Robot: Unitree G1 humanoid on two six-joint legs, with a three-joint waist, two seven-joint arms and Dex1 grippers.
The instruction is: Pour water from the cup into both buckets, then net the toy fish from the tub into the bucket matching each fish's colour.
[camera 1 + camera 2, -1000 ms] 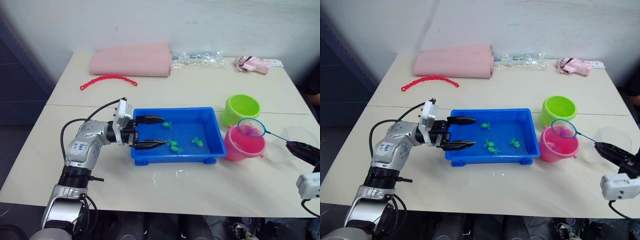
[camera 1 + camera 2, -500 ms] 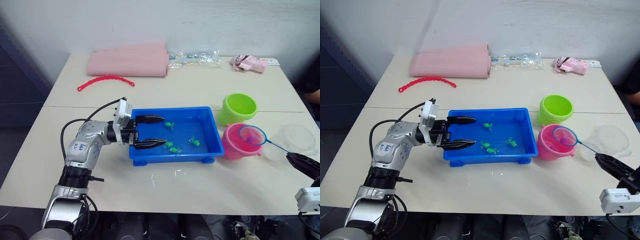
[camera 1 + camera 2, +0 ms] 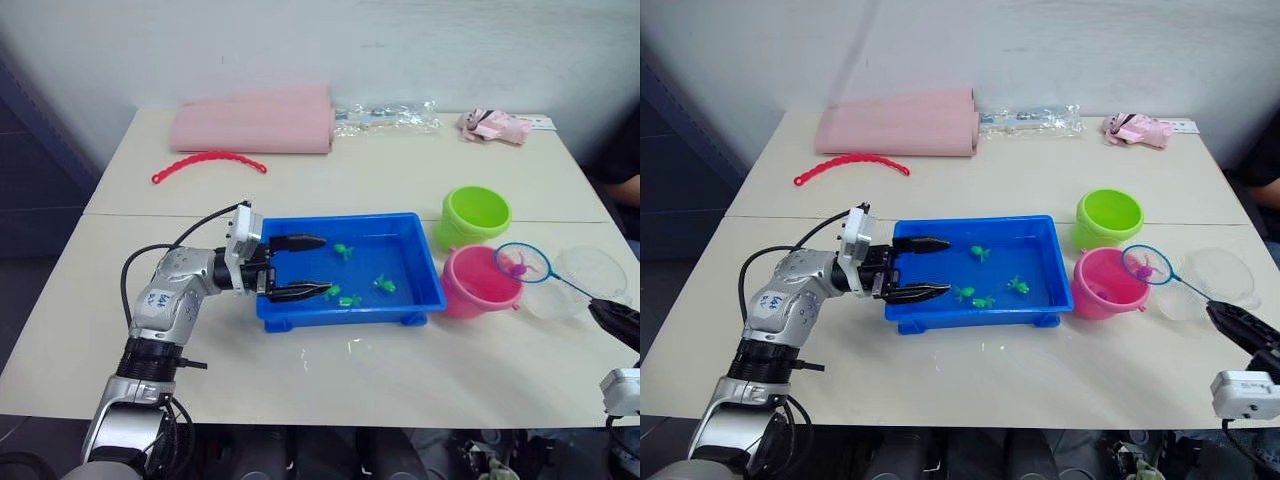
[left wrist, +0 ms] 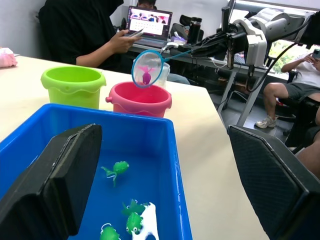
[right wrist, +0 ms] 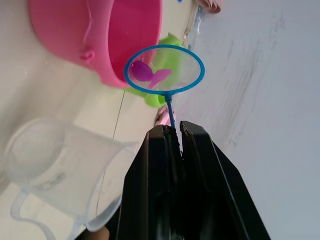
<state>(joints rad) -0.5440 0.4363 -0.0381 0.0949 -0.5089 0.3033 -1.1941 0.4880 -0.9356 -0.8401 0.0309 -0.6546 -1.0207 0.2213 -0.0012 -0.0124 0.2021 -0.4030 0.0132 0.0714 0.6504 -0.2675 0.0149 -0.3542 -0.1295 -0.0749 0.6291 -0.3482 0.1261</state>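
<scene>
Buckets (image 3: 472,248) stand right of the tub (image 3: 420,280).

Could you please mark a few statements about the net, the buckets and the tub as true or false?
1. The net holds a pink fish. True.
2. The right gripper is open and empty. False: it is shut on the net's handle.
3. Only green fish lie in the blue tub. True.
4. The green bucket is lying on its side. False: it stands upright beside the pink bucket.
5. The left gripper is open at the tub's end. True.

buckets (image 3: 478,255) crowd tub (image 3: 425,268), cup (image 3: 580,282) adjacent
</scene>
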